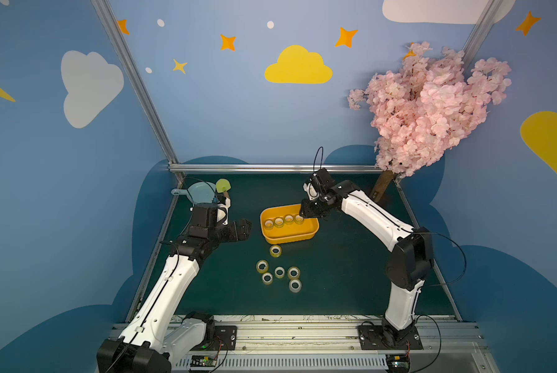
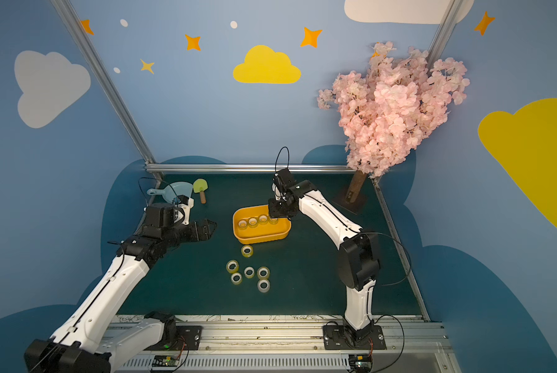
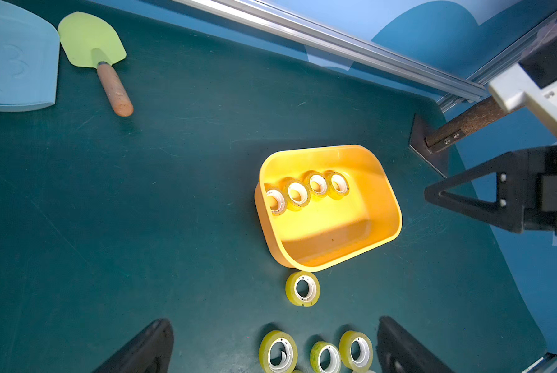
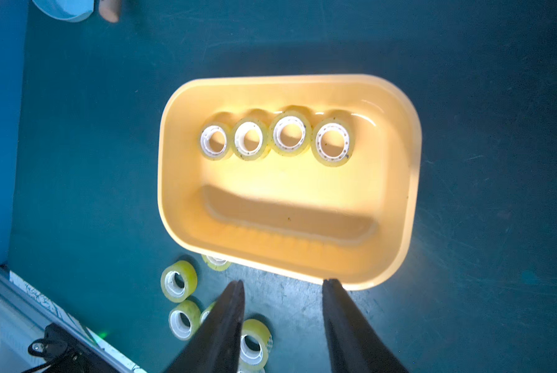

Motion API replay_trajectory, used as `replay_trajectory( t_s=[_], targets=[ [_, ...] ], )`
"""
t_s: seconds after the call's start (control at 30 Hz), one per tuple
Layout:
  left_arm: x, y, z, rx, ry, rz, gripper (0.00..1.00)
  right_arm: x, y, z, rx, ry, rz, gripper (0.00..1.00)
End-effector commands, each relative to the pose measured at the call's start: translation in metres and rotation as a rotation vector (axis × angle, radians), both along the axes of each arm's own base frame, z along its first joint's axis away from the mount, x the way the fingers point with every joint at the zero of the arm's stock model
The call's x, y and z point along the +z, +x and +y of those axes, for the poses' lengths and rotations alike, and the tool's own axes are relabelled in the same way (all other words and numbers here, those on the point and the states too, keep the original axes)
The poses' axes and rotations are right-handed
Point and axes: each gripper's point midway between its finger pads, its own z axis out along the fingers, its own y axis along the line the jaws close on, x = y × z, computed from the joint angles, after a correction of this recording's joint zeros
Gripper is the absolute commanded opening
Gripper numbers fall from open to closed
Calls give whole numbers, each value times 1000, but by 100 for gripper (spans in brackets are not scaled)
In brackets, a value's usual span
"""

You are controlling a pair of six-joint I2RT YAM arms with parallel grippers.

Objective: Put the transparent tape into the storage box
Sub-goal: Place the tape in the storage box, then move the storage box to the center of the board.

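right gripper (image 4: 283,283) hovers part-open, empty, over the shallow orange-yellow plastic storage box (image 1: 290,240); nearest loose transparent tape roll (image 1: 275,251) sits just below it in frame.

The orange-yellow storage box (image 1: 288,239) holds four tape rolls (image 4: 307,137), flat in a row. Six loose rolls (image 1: 279,276) lie near it.

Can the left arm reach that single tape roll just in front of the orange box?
Probably yes. The left claw is open and close to the single tape roll, with only bare mat between them. The storage box sits right behind the roll, so coming from above looks safest.
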Motion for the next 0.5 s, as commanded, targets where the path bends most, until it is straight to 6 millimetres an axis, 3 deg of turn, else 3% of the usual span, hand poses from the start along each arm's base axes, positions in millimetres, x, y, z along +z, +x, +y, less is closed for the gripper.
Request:
replay_trajectory(
  t_s=[0.0,0.47],
  targets=[
    [-1,-2,4,13,16,-11,100,13,-18,6,49,50,-41,46],
    [-2,1,1,12,0,-6,100,-24,-107,-2,144,103,4,46]
  ],
)
